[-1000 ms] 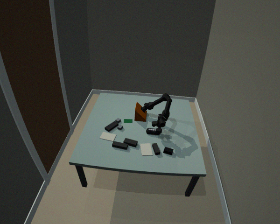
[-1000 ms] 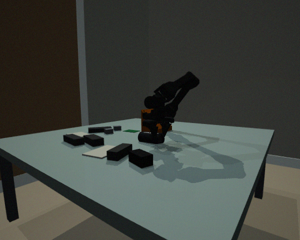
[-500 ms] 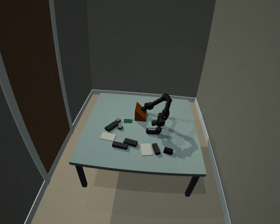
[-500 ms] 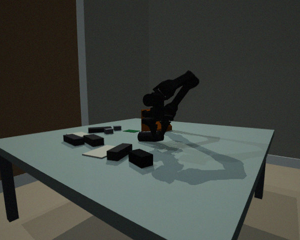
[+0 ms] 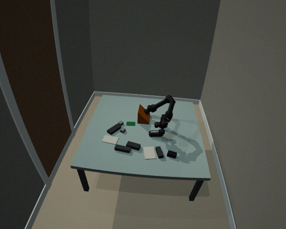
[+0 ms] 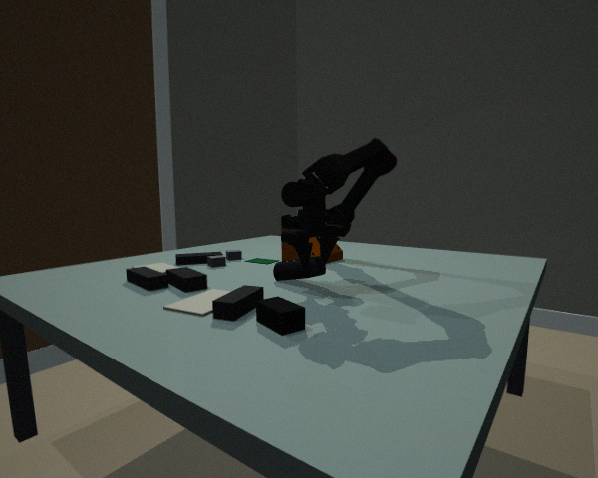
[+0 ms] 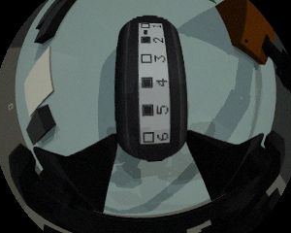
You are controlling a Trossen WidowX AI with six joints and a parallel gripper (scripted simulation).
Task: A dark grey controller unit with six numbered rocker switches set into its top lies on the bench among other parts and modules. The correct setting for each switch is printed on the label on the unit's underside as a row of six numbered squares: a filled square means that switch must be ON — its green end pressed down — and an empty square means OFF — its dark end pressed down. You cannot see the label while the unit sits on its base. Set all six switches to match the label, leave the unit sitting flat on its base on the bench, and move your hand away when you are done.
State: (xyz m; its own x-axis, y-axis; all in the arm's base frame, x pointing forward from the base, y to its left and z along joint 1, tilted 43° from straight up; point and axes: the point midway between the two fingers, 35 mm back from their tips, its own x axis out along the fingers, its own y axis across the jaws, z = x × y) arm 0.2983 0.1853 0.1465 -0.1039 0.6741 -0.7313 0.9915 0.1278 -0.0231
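The dark grey controller unit (image 5: 156,133) (image 6: 294,271) (image 7: 128,92) is label side up. In the wrist view its label shows 1 empty, 2 filled, 3 empty, 4 filled, 5 filled, 6 empty, with a small mark between 1 and 2. The switches are hidden underneath. My gripper (image 7: 152,136) is shut on the unit near its number 6 end, one finger against each long side. The unit appears slightly above the bench, with its number 1 end farther from the wrist camera.
An orange wedge (image 5: 143,119) (image 6: 294,252) (image 7: 240,21) stands behind. A green plate (image 5: 130,123) (image 6: 261,260), pale cards (image 5: 110,139) (image 5: 149,152), small grey blocks (image 5: 120,122) (image 5: 122,130) and several dark modules (image 5: 133,145) (image 5: 159,151) (image 5: 172,154) lie on the bench.
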